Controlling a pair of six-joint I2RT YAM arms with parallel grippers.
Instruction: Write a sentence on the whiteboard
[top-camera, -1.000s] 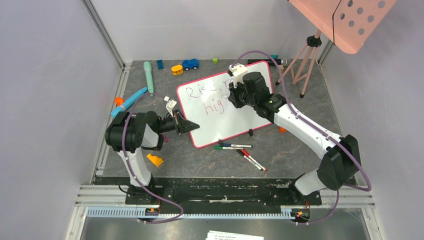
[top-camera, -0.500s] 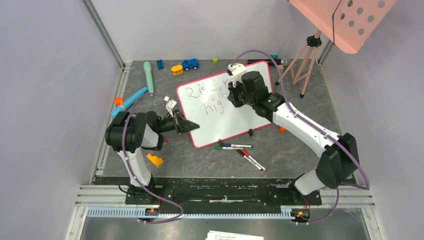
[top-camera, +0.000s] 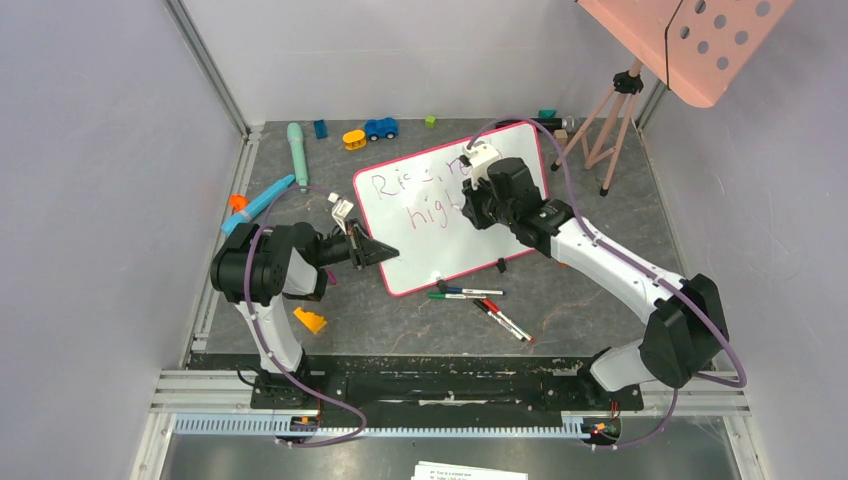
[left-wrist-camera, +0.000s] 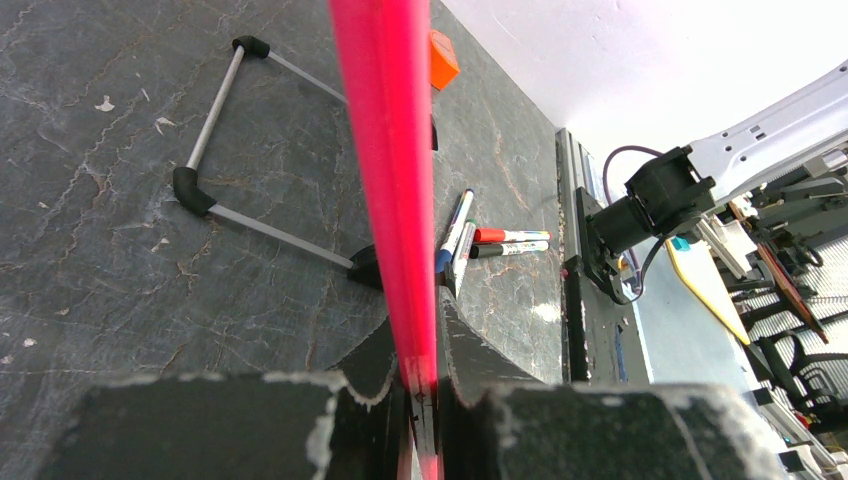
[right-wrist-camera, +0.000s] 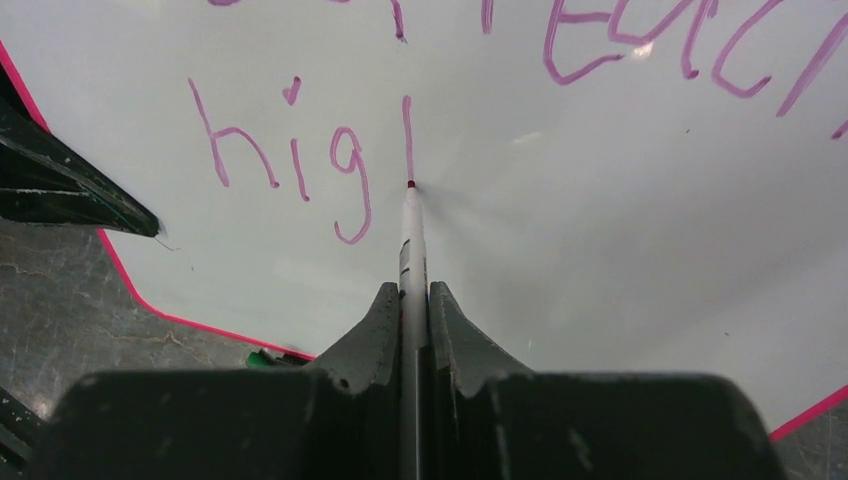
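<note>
The whiteboard, white with a pink-red rim, stands tilted on the table's middle. My left gripper is shut on its near-left rim; the left wrist view shows that rim edge-on, pinched between the fingers. My right gripper hovers over the board, shut on a thin marker whose tip touches the white surface. The sentence is purple-pink ink: a top line partly cut off, and below it "hig" plus one fresh upright stroke at the marker tip. The arm hides part of the writing in the top view.
Loose markers lie just in front of the board. An orange piece, a blue tool, a teal tool and small toys lie left and behind. A tripod carrying a salmon perforated panel stands at the back right.
The right gripper has slid slightly toward the near edge, and a new upright stroke follows "hig". The left gripper and the board have not moved.
</note>
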